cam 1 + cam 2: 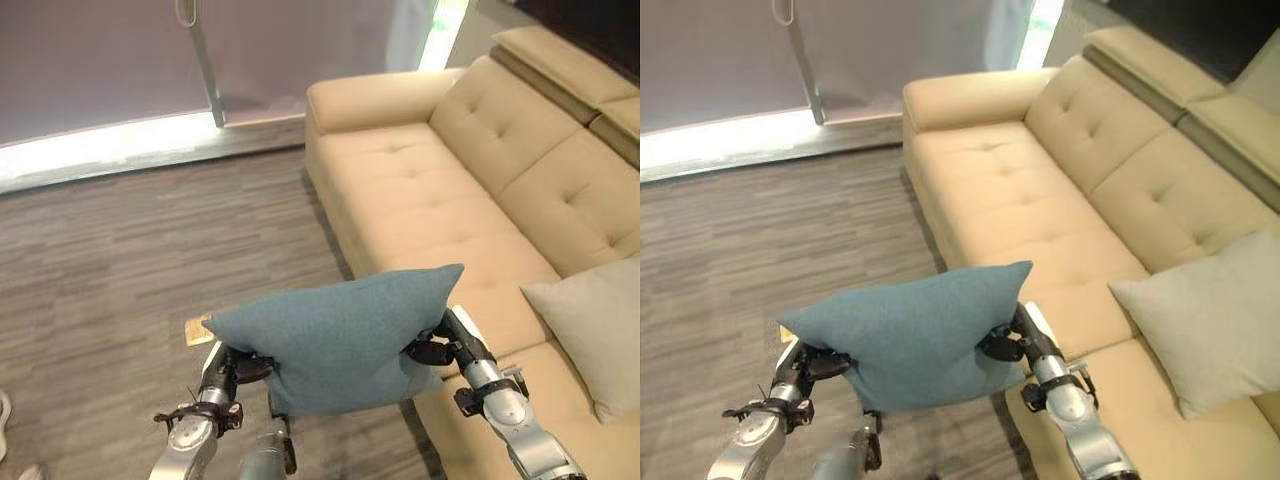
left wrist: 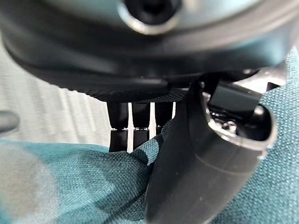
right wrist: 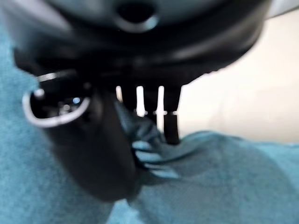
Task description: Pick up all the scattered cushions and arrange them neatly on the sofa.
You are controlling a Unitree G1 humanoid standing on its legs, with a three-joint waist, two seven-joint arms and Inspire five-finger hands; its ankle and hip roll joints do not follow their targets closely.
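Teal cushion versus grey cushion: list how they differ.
The teal cushion is held off the floor between the left hand and right hand; the grey cushion leans on the sofa, untouched. Teal is darker, grey pale. Both look like plain square fabric cushions.

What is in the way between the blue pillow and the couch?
Nothing visible. The blue pillow is held up between the left robot hand and the right robot hand, right by the front edge of the couch. The seat ahead is bare; a grey pillow leans farther right.
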